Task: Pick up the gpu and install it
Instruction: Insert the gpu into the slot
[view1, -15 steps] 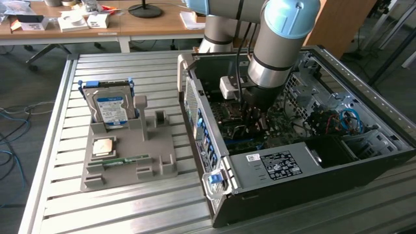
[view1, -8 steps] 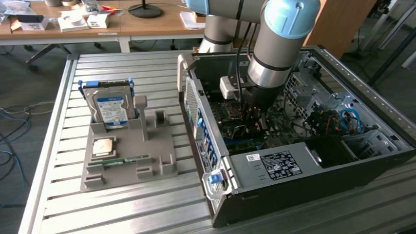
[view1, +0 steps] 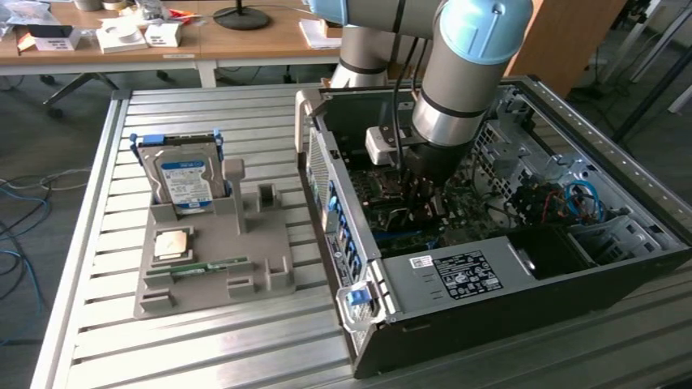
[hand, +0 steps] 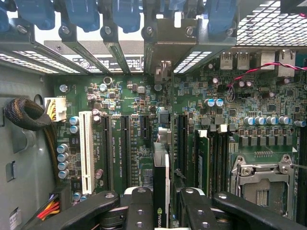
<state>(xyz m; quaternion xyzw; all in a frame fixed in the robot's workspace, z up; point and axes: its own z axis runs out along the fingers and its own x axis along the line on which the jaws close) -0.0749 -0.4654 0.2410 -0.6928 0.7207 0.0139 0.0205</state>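
The gripper [hand: 160,195] is partly closed and clamped on the gpu [hand: 160,165]. Its two dark fingers [hand: 138,199] press the thin card from either side, and the card is held edge-on. The card stands upright over the motherboard [hand: 129,96], in line with the long expansion slots; whether it sits in one cannot be told. The arm [view1: 459,73] reaches steeply down into the open computer case [view1: 433,332], wrist pointing at the board. Outside the case, a hard drive [view1: 186,182] stands in the grey holder [view1: 216,259].

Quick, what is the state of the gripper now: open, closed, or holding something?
Gripper: fingers closed on the gpu, held edge-on over the motherboard.
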